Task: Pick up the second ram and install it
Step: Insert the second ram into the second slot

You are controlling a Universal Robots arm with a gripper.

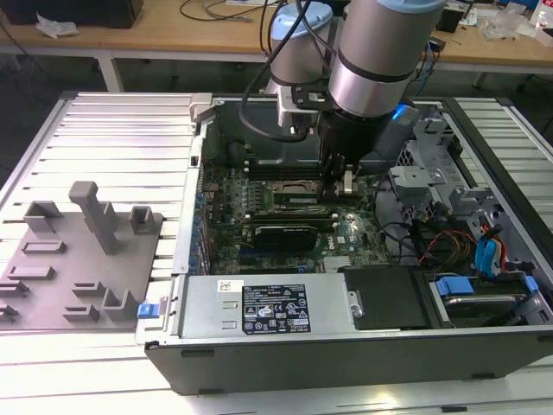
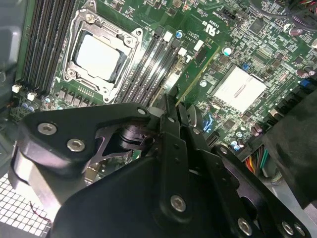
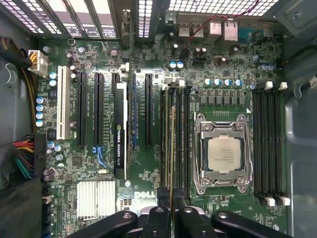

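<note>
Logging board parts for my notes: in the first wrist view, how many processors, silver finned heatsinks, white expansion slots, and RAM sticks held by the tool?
Processor: 1
Silver finned heatsink: 1
White expansion slot: 1
RAM stick in the tool: 1
Total: 4

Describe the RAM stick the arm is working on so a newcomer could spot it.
Start at the silver processor socket on the motherboard. Beside it runs a bank of black memory slots. The RAM stick is the thin green-edged strip there, running up from the tool.
</note>
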